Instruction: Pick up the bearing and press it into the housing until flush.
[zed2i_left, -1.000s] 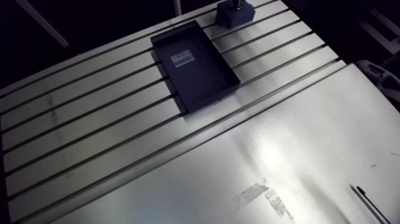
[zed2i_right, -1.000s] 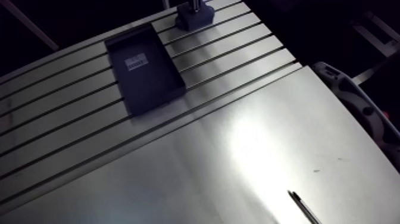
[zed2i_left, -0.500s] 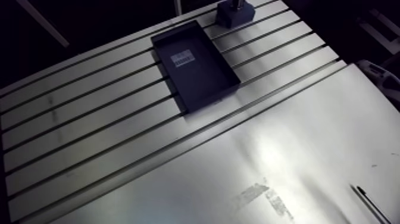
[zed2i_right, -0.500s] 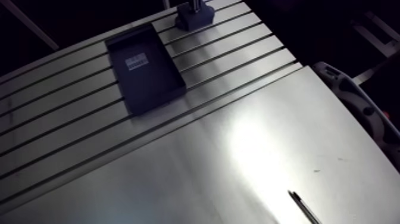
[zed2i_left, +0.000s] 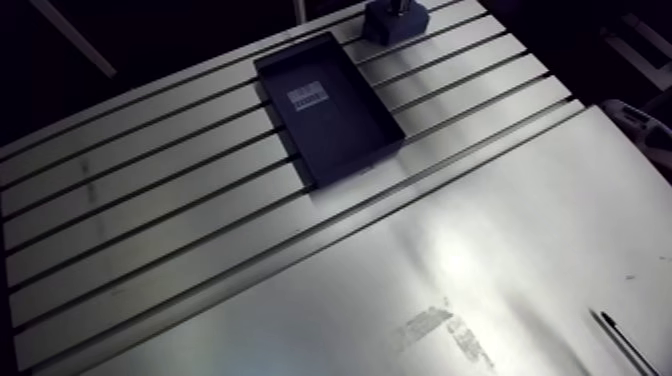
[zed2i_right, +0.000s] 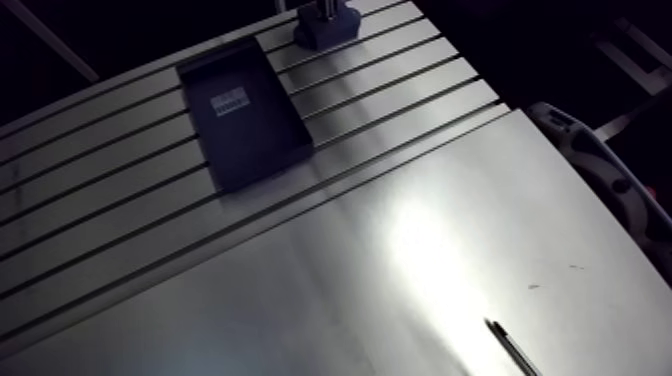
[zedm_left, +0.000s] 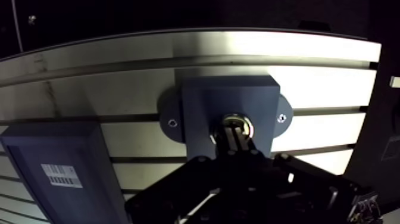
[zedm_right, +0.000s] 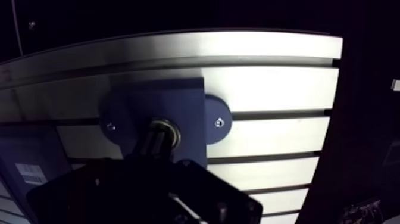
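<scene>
**Bearing**: metal ring, lying flat. Its bore axis stands upright, pointing up at the wrist camera. It sits in the centre bore of the housing. Whether it is flush with the housing's top face cannot be told.

**Housing**: dark blue-grey square block with a rounded mounting ear on each of two opposite sides, one screw in each ear. The line through the two ears, its long axis, runs along the worktop's slots. It stands at the far edge of the worktop, off one long side of the tray, near the tray's far end.

**Claw**: directly above the housing, pointing straight down. The fingers are drawn narrow, with only a thin dark line between them. Their tips sit at the bearing's centre, inside the ring's outline. Contact cannot be told.

**Tray**: dark, shallow and rectangular, with a white barcode label on its floor. Its long axis lies across the slots.

**Worktop**: slotted aluminium. A plain metal sheet covers its near part.

**Thin dark stick**: lies on the sheet near its corner, well apart from the tray. Its kind cannot be told.
</scene>
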